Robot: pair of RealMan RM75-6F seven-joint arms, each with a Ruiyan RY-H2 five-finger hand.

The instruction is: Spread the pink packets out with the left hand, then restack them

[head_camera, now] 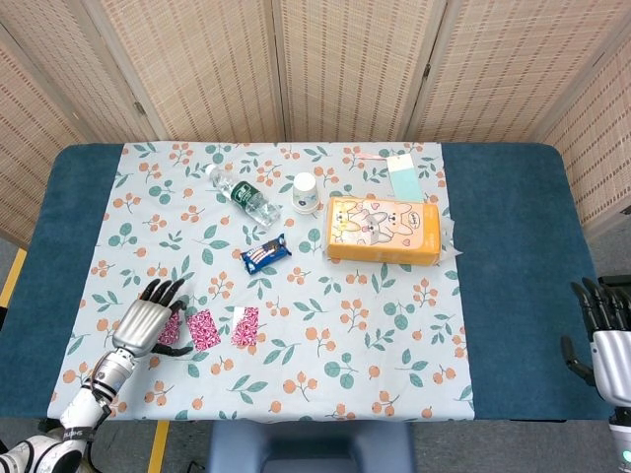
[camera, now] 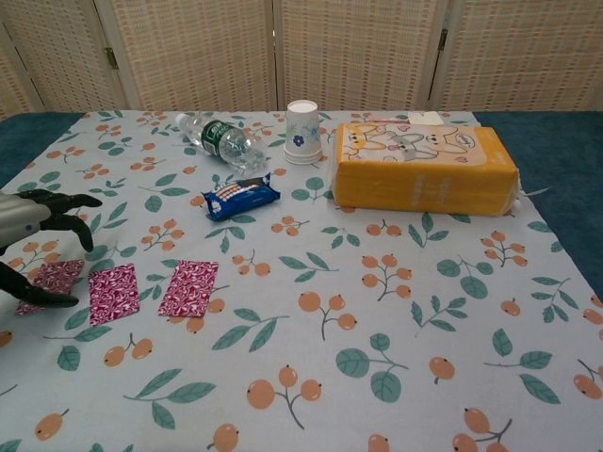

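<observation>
pink packets (camera: pixel 115 291) three flat in a row, apart, near the worktop (camera: pixel 396 311) front-left edge | left hand (head_camera: pixel 145 318) over the leftmost packet, fingers (camera: pixel 58 201) spread, holding nothing | right hand (head_camera: pixel 604 340) beyond worktop's right edge, fingers apart | bare cloth right of packets

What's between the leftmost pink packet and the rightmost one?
The middle pink packet lies between the leftmost packet and the rightmost packet, lying apart from both, with bare tablecloth in the gaps. The chest view shows it best.
</observation>
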